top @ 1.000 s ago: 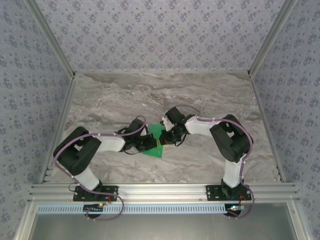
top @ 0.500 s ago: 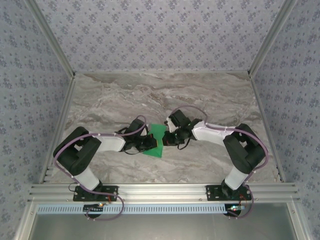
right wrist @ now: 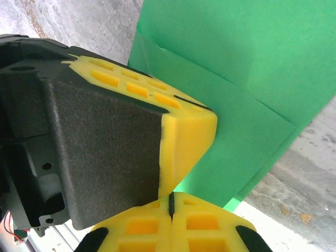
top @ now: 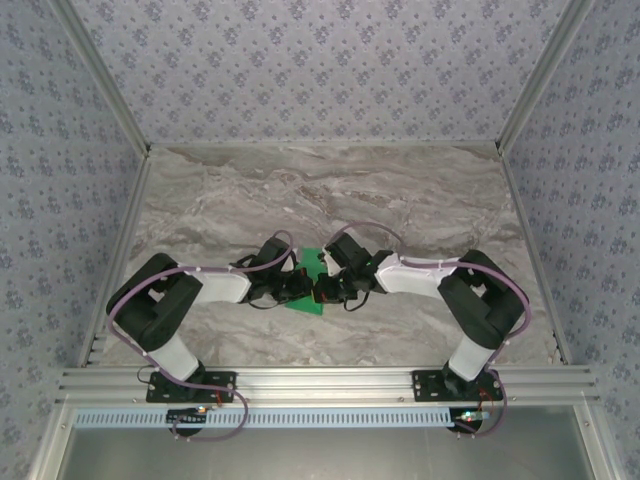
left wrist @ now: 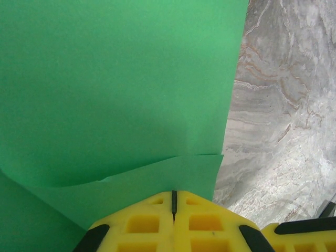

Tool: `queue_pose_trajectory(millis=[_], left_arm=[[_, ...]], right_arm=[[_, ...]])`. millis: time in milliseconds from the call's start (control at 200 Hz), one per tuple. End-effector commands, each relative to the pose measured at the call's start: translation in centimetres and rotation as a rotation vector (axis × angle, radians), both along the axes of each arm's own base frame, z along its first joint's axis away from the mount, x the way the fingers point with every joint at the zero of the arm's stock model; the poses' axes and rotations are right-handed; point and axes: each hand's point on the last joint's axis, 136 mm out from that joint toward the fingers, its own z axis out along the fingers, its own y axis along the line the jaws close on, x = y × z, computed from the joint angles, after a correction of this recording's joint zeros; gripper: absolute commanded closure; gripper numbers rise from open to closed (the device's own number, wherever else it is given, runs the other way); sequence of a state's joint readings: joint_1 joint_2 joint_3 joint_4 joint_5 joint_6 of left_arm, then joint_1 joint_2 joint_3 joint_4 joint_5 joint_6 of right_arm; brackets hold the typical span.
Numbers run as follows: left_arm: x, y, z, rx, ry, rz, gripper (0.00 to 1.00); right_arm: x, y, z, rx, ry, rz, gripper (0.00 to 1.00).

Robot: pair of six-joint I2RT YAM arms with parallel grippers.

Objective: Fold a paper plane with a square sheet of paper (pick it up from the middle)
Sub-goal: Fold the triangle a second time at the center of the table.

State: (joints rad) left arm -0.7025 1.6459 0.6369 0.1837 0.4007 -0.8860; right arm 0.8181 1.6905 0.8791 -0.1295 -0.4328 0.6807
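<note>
The green sheet of paper [top: 312,262] lies folded on the marble table [top: 220,200] at the middle, between the two arms. In the left wrist view the sheet [left wrist: 115,79] shows two overlapping layers with a curved flap edge. My left gripper [left wrist: 174,197] is shut, its yellow tips resting on the upper layer. My right gripper [right wrist: 170,198] is also shut, and its tips touch the side of the left gripper's yellow finger [right wrist: 189,126] over the sheet [right wrist: 252,68]. From above, the left gripper [top: 303,290] and right gripper [top: 324,290] meet tip to tip.
Bare marble [left wrist: 278,131] lies to the right of the sheet in the left wrist view. Patterned walls [top: 320,70] and metal rails [top: 330,380] enclose the table. Open tabletop stretches behind and to both sides of the arms.
The right gripper has swung left and nearer, from beside the sheet's far corner to contact with the left gripper. Less green shows from above. The left arm has stayed put.
</note>
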Motion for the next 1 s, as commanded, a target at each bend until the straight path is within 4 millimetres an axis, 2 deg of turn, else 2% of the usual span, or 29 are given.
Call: queue_pose_trajectory(millis=[0, 340, 690, 789, 859, 994], left_arm=[[-1.5, 1.7, -2.6, 0.103, 0.063, 0.005, 1.00], [-1.5, 1.7, -2.4, 0.091, 0.062, 0.017, 1.00], [-1.5, 1.7, -2.4, 0.096, 0.060, 0.018, 1.00], [-1.4, 1.7, -2.4, 0.095, 0.059, 0.018, 1.00], [-1.4, 1.7, -2.3, 0.093, 0.058, 0.018, 1.00], [-1.3, 1.3, -2.0, 0.073, 0.052, 0.014, 1.00]], right_arm=[[-1.3, 0.8, -1.2, -0.001, 0.029, 0.027, 1.00], [-3.0, -0.5, -3.1, -0.060, 0.060, 0.034, 1.00], [-3.8, -1.7, -3.4, -0.089, 0.072, 0.025, 1.00], [-3.9, -2.3, -2.9, -0.091, 0.061, 0.020, 1.00], [-3.2, -2.7, -1.8, -0.070, 0.027, -0.004, 1.00], [-0.8, -3.7, 0.2, -0.020, -0.029, -0.091, 0.85]])
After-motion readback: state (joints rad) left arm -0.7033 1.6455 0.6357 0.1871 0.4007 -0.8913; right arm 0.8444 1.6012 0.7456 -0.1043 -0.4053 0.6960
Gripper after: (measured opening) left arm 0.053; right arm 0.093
